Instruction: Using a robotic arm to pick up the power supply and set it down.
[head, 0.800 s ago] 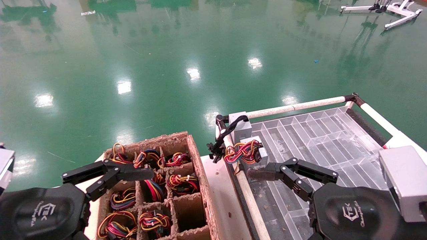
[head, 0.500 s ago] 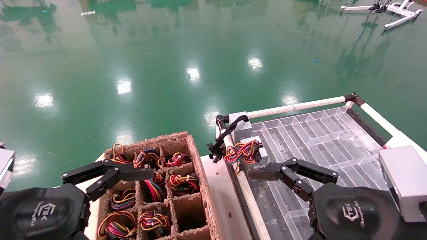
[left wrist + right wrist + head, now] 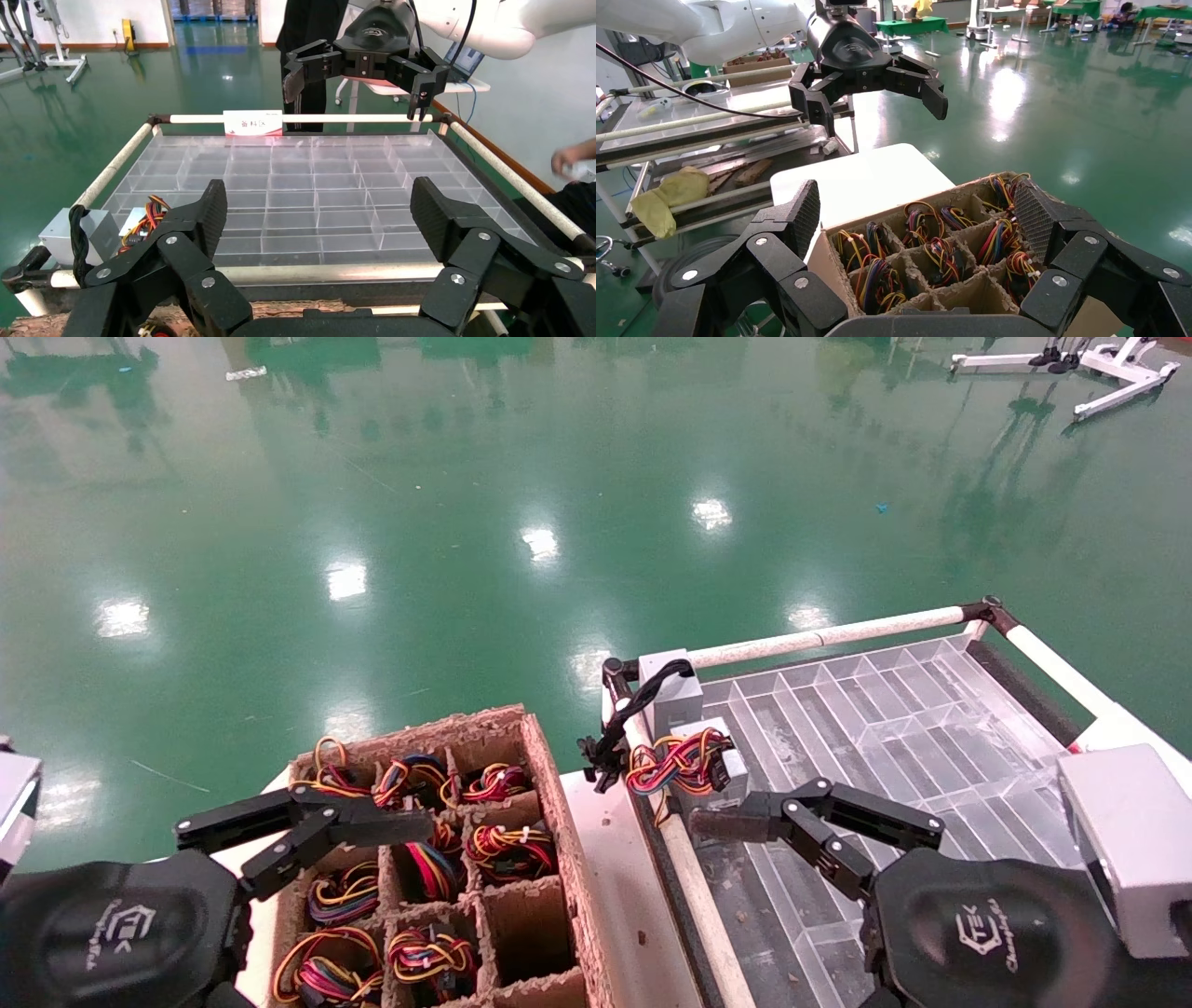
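Observation:
One power supply (image 3: pixel 734 771), a small grey box with a bundle of red, yellow and orange wires, lies on the near-left corner of the clear divided tray (image 3: pixel 894 728); it also shows in the left wrist view as the power supply (image 3: pixel 135 226). My right gripper (image 3: pixel 815 822) hovers open and empty just beside it, over the tray. My left gripper (image 3: pixel 303 826) hangs open and empty above the cardboard box (image 3: pixel 549 784), whose cells hold several more wire-bundled supplies (image 3: pixel 933 246). In the wrist views my own left gripper (image 3: pixel 320 210) and right gripper (image 3: pixel 919 210) stand wide apart.
A plain grey block (image 3: pixel 672 695) with a black cable sits at the tray's far-left corner. White tube rails (image 3: pixel 819 637) frame the tray cart. A white strip of table (image 3: pixel 615 877) lies between box and cart. Green floor lies beyond.
The left gripper has begun to close very slightly over the box; everything else stands as before.

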Action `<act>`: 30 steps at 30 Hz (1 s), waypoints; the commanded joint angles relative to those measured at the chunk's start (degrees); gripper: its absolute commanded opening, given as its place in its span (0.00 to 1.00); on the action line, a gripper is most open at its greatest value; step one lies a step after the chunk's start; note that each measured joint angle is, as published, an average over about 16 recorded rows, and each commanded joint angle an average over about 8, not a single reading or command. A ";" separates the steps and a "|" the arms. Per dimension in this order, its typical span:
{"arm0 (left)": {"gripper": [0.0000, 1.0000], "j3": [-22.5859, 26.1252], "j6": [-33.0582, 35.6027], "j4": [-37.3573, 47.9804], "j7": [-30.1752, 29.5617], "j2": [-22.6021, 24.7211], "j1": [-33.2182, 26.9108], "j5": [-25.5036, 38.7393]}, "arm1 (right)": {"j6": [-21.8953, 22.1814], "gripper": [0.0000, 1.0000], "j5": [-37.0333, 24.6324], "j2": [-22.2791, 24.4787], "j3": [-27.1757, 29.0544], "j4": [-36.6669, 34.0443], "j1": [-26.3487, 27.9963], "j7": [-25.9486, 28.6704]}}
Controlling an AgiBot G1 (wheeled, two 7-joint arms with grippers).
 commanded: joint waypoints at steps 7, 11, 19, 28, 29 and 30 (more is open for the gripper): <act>0.00 0.00 0.00 0.00 0.00 0.00 0.00 0.00 | 0.00 1.00 0.00 0.00 0.00 0.00 0.00 0.00; 0.00 0.00 0.00 0.00 0.00 0.00 0.00 0.00 | 0.00 1.00 0.00 0.00 0.00 0.00 0.00 0.00; 0.00 0.00 0.00 0.00 0.00 0.00 0.00 0.00 | 0.57 1.00 -0.38 -0.18 -0.02 -0.35 -0.04 -0.20; 0.00 0.01 0.01 0.02 0.01 0.00 -0.01 0.00 | 6.65 1.00 -12.55 -6.18 -4.70 -5.34 4.43 -3.58; 0.00 0.02 0.01 0.02 0.01 0.00 -0.01 0.00 | 7.16 1.00 -14.49 -7.32 -5.62 -6.12 5.61 -3.92; 0.00 0.02 0.01 0.03 0.01 0.00 -0.01 -0.01 | 7.58 1.00 -16.31 -8.54 -6.54 -7.00 6.82 -4.26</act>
